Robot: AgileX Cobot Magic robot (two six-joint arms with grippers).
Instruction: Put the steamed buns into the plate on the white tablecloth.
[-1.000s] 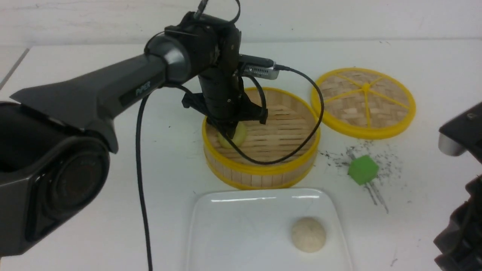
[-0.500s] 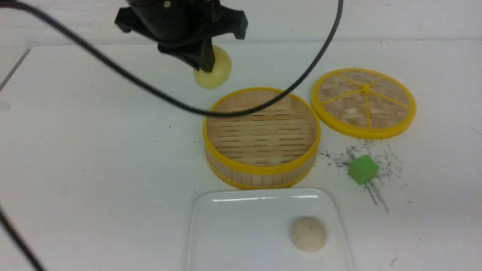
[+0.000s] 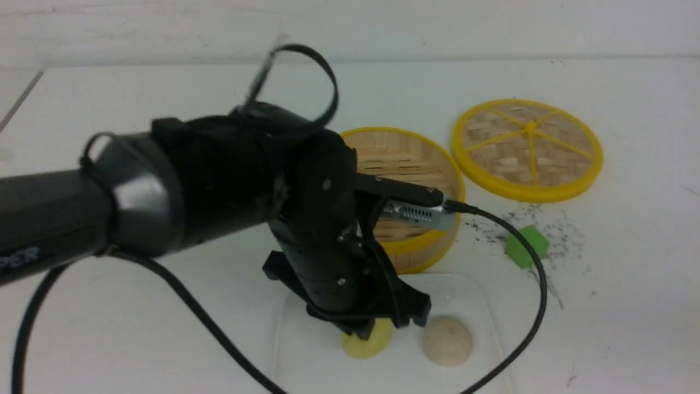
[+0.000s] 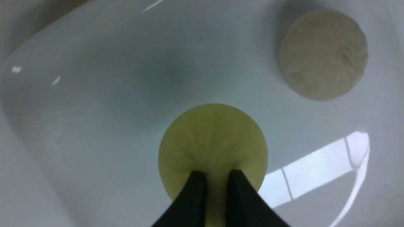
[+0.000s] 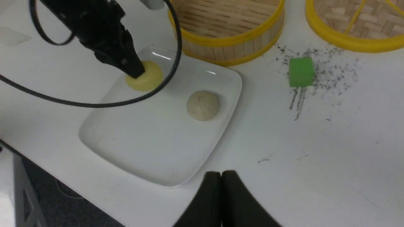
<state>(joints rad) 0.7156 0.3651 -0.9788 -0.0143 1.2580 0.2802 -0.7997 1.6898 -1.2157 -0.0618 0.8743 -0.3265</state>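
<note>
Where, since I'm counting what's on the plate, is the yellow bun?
In the front view the yellow bun is held just above the plate, just left of the off-white bun, directly under the left gripper and in front of the steamer.

This looks like a robotics lab bench rather than a kitchen. A broad white tablecloth (image 3: 136,98), scuffed and peppered with grey-black specks, covers a table set against a plain white wall (image 3: 437,27). A black jointed robot arm (image 3: 164,191) reaches over it. The tableware reads as test props: a slatted bamboo steamer with a bright yellow rim (image 3: 421,257), its round woven yellow-rimmed lid (image 3: 528,148), a glossy white rounded-rectangular plate (image 5: 151,151), and a plain green cube (image 5: 301,72) sitting near them.
</note>
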